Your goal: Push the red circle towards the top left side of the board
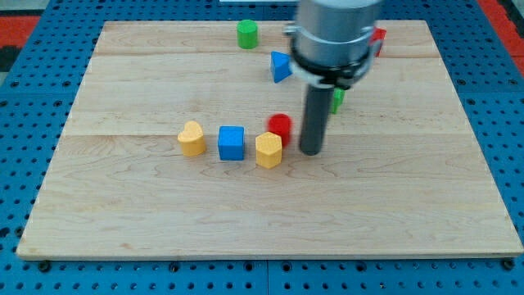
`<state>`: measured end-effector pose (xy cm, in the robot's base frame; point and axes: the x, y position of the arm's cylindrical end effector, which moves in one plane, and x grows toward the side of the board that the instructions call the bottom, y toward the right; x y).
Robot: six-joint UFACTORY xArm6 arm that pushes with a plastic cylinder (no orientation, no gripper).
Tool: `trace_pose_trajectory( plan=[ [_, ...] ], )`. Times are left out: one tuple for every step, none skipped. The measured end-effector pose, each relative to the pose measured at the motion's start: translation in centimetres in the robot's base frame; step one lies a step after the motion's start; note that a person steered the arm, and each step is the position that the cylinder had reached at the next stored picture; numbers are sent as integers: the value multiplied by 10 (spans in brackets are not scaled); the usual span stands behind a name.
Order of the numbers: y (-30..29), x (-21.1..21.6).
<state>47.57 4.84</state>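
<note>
The red circle (280,124) sits near the middle of the wooden board (123,213), just above a yellow hexagon block (268,150). My tip (311,152) is on the board just to the right of the red circle and the yellow hexagon, a small gap from both. The arm's body hides the area above the rod.
A blue cube (232,142) and a yellow heart block (192,138) lie left of the hexagon in a row. A green cylinder (247,34) and a blue triangle (281,66) sit near the top. A red block (377,38) and a green block (337,99) are partly hidden by the arm.
</note>
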Motion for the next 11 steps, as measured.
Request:
trace_pose_trajectory(
  plan=[
    [-43, -30],
    [-126, -65],
    [-230, -97],
    [-275, -123],
    [-261, -127],
    [-246, -134],
    [-225, -161],
    [-209, -164],
    [-195, -176],
    [-244, -190],
    [-271, -219]
  ],
)
